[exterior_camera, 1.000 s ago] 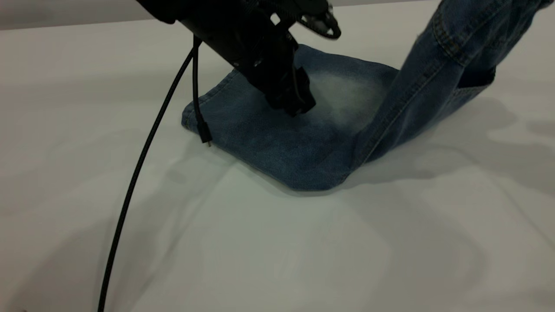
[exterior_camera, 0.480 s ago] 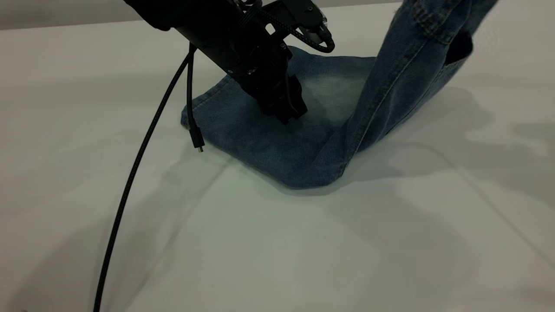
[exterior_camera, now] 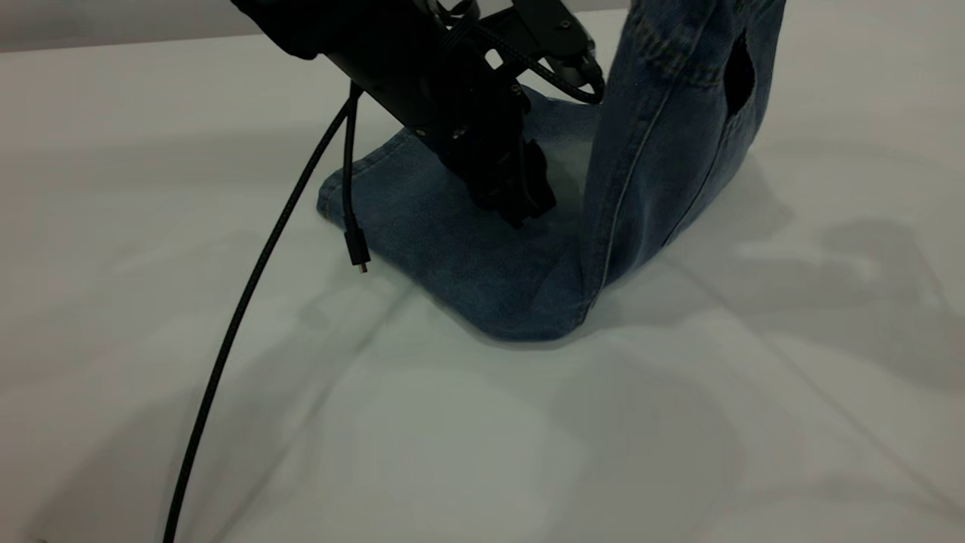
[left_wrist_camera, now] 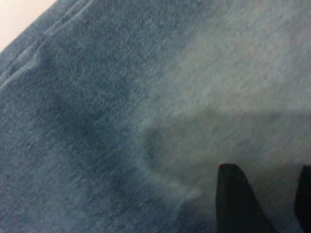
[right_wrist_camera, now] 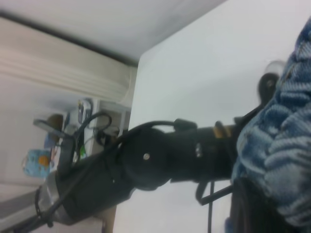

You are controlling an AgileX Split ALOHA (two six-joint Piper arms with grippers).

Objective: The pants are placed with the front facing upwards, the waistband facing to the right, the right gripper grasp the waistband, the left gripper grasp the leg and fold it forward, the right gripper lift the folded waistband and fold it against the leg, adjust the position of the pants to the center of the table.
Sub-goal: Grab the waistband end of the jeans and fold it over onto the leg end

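Pants (exterior_camera: 482, 256) lifted at right, waistband (right_wrist_camera: 282, 160) bunched, right gripper hidden

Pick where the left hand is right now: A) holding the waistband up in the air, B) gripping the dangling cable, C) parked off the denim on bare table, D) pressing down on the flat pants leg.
D: the left hand is tip-down on the flat leg of the pants, while the waistband end stands raised beside it.
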